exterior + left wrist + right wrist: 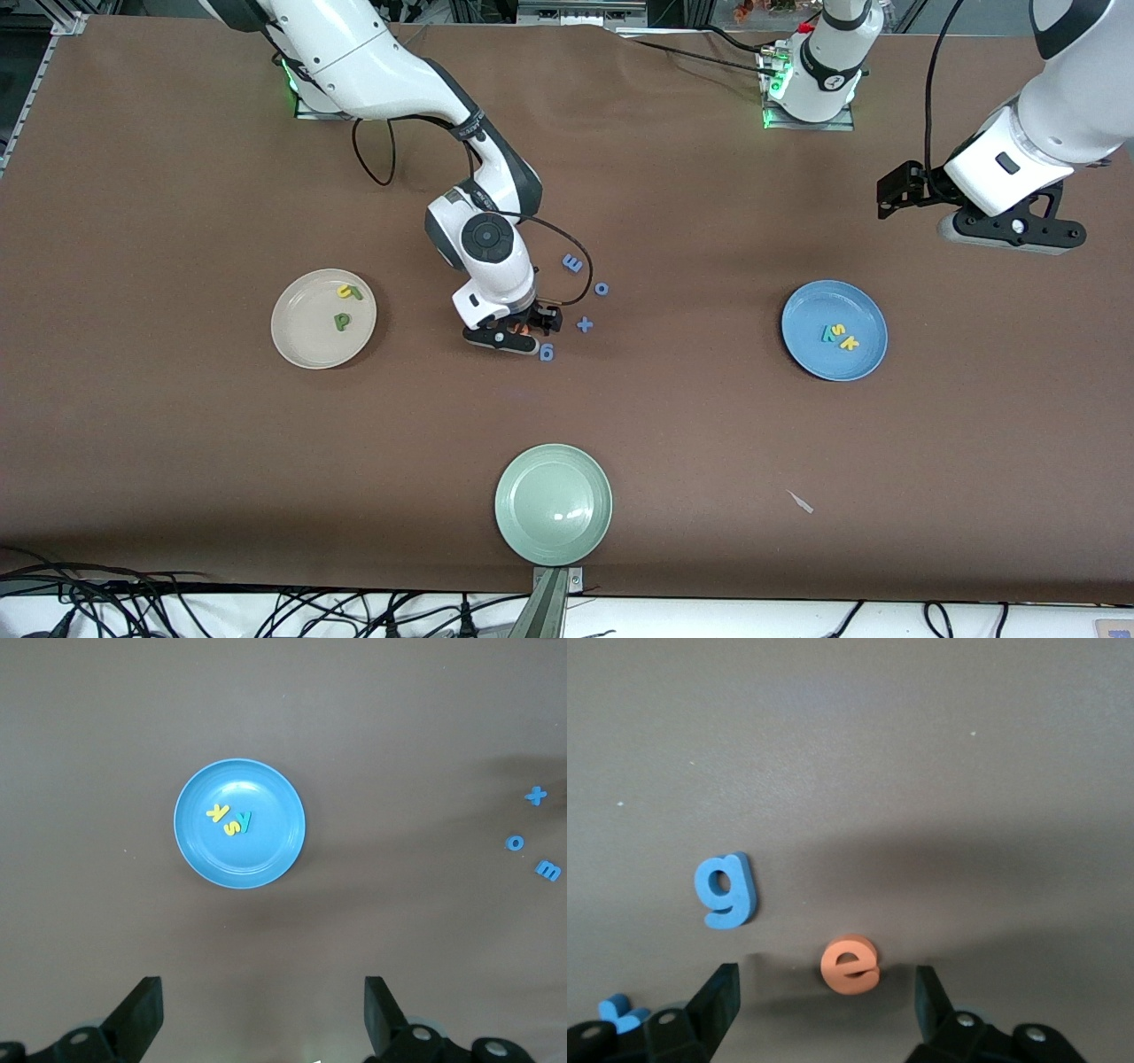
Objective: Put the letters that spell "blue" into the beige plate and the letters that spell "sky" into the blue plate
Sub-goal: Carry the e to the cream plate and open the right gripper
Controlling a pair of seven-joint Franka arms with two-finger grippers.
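My right gripper (826,983) is low over the table's middle, open, and the orange e (850,965) lies flat between its fingers, touching neither. From the front this gripper (516,335) stands beside the blue g. The beige plate (306,341) toward the right arm's end holds the yellow u (348,291) with a light-green piece against it, and the dark-green b (342,321). The blue plate (802,306) toward the left arm's end holds the yellow s (839,330), yellow k (849,343) and teal y (828,334). My left gripper (263,992) waits open and empty, up in the air beside the blue plate (257,859).
Blue letters lie around the right gripper: g (547,353), plus (584,324), o (601,288) and m (572,262). A pale green plate (554,503) sits near the table's front edge. A small white scrap (801,501) lies nearer the front camera than the blue plate.
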